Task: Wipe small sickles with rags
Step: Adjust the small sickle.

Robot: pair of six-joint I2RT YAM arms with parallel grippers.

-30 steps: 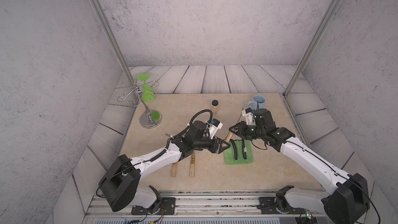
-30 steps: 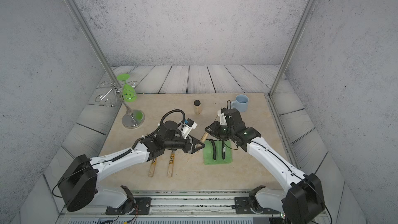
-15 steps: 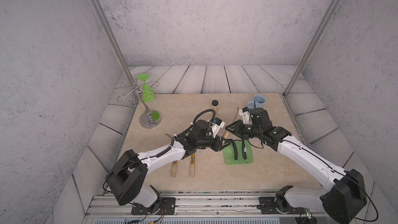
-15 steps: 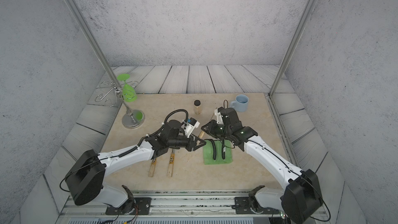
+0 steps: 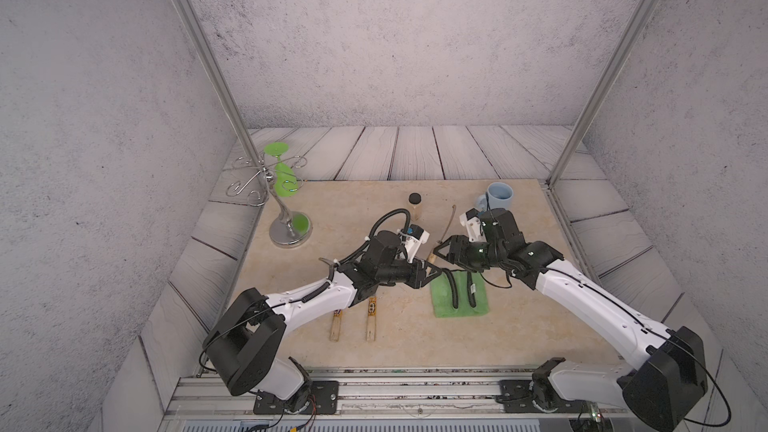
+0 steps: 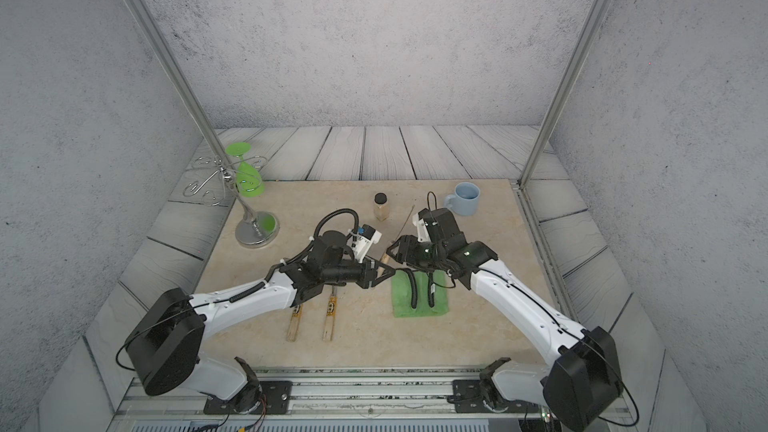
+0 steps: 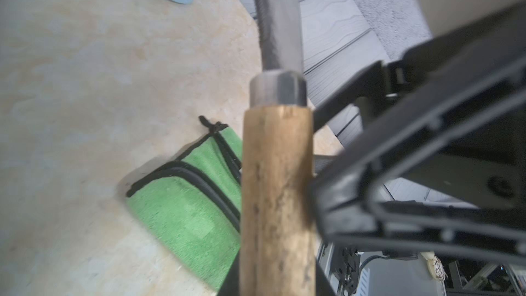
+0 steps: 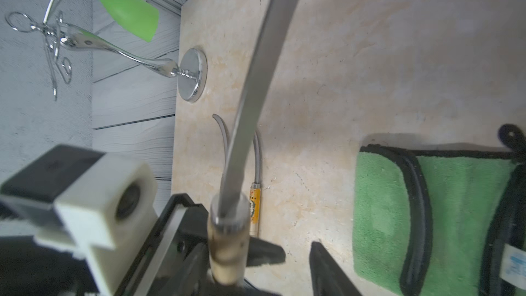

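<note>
One small sickle, its pale wooden handle (image 7: 277,195) leading to a grey curved blade (image 5: 449,222), is held up off the table between the two arms. My left gripper (image 5: 432,274) is shut on the handle's lower end. My right gripper (image 8: 297,247) stands open beside the same handle (image 8: 227,252), near the blade's collar. Two more small sickles (image 5: 336,326) (image 5: 371,322) lie side by side under my left arm, their blades mostly hidden in both top views. The green rag (image 5: 457,299) lies flat below my right gripper, with its own black edging running across it.
A blue mug (image 5: 500,197) and a small black-lidded jar (image 5: 414,205) stand at the back of the beige mat. A chrome glass stand (image 5: 291,234) holding a green goblet (image 5: 284,178) is at the back left. Metal frame posts rise at both back corners.
My left gripper moved in and shut on the sickle's handle. My right gripper, which had been holding the sickle, has opened its jaws.
</note>
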